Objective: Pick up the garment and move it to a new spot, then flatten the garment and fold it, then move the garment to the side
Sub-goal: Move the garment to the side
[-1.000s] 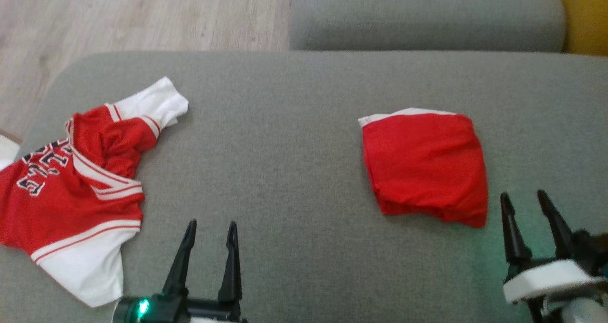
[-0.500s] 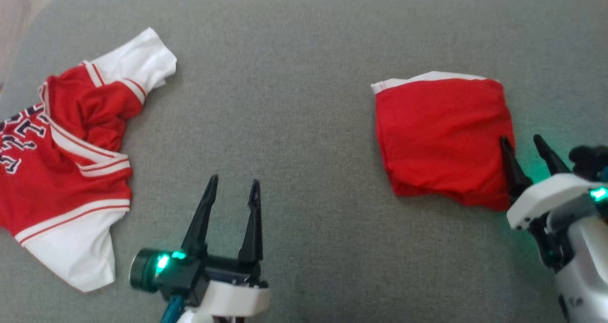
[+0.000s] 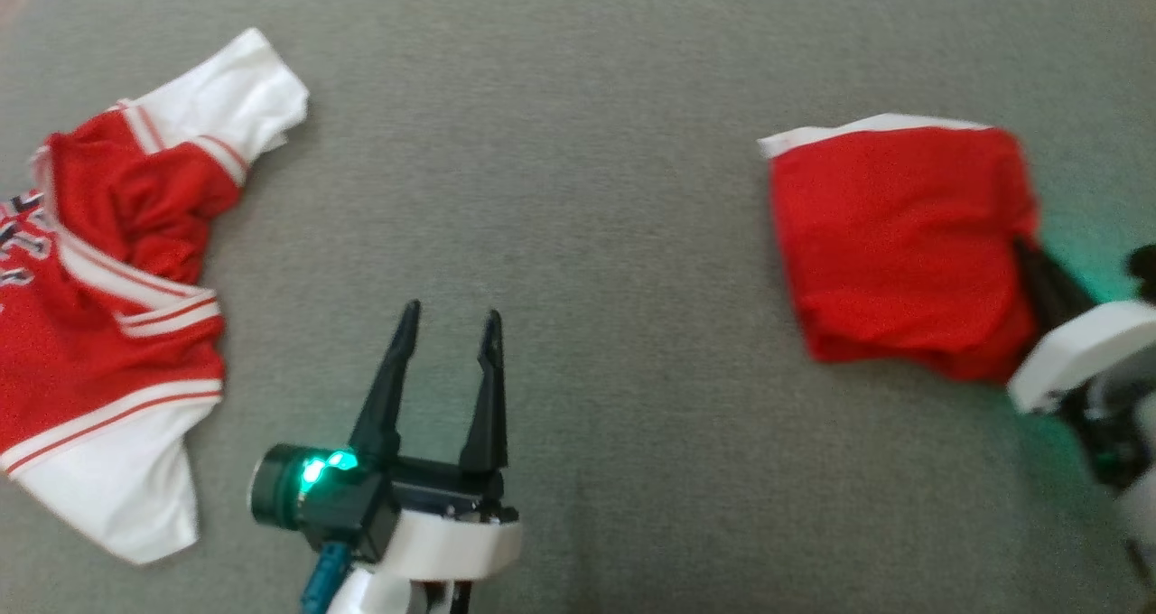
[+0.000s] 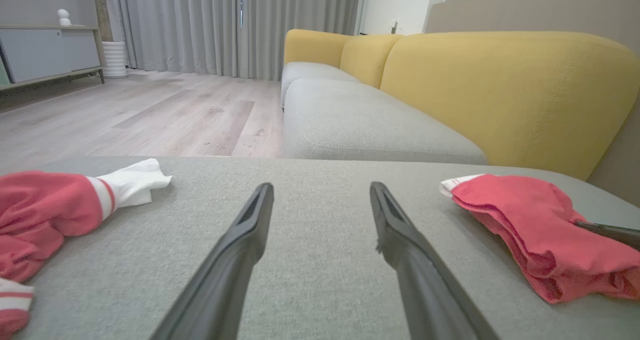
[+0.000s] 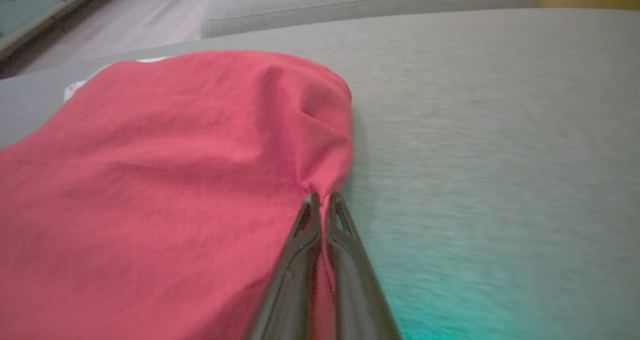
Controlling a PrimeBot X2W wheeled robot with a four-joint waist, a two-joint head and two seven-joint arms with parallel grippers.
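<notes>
A folded red garment (image 3: 894,244) with a white strip along its far edge lies on the right of the grey cushion (image 3: 578,144). My right gripper (image 3: 1025,251) is shut on its right edge. In the right wrist view the two fingers (image 5: 310,220) pinch a raised pucker of the red garment (image 5: 175,155). My left gripper (image 3: 449,318) stands open over bare cushion in the middle, touching no cloth. From the left wrist, that gripper (image 4: 320,187) points between the two cloths, with the folded garment (image 4: 530,220) to its right.
A crumpled red and white jersey (image 3: 108,280) with dark lettering lies at the cushion's left edge, also seen as the jersey (image 4: 45,205) from the left wrist. Beyond the cushion stand a yellow-backed sofa (image 4: 500,90) and wooden floor (image 4: 150,115).
The head camera has tilted down. My right gripper has moved forward onto the folded garment's right edge and shut on it. The left gripper stays open.
</notes>
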